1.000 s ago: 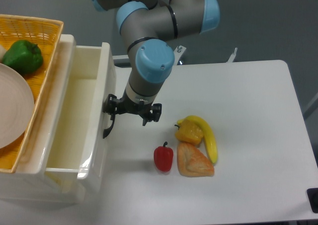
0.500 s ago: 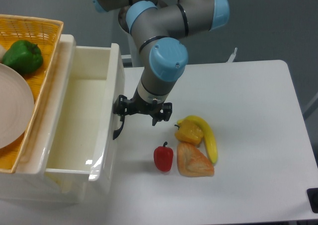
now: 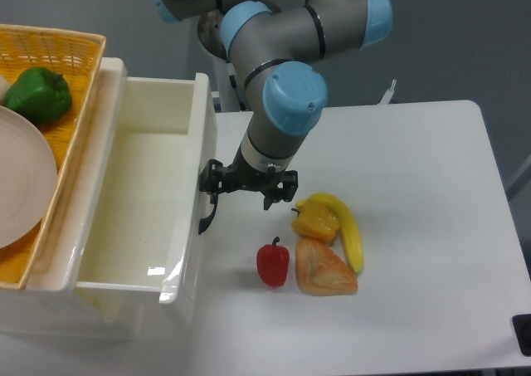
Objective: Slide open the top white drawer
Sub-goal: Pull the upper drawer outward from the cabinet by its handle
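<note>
Starting at the left edge, a yellow wicker basket (image 3: pixel 79 48) sits on top of the cabinet and holds a green bell pepper (image 3: pixel 37 94) and a white plate (image 3: pixel 23 189). Directly right of the basket, the top white drawer (image 3: pixel 124 202) stands pulled out toward the right, its interior exposed and its front panel facing the table (image 3: pixel 415 227). A curved black handle (image 3: pixel 205 218) projects from that front panel. The gripper (image 3: pixel 247 187) hangs just right of the drawer front, its fingers spread, with the left finger (image 3: pixel 212 179) at the top of the handle; it is hooked on the handle and pulling the drawer open. Near and right of the gripper, a red bell pepper (image 3: pixel 273 262) lies on the table. Further right, an orange-yellow pepper (image 3: pixel 316 220), a croissant (image 3: pixel 323 268) and a banana (image 3: pixel 346 228) lie grouped together, touching one another.
</note>
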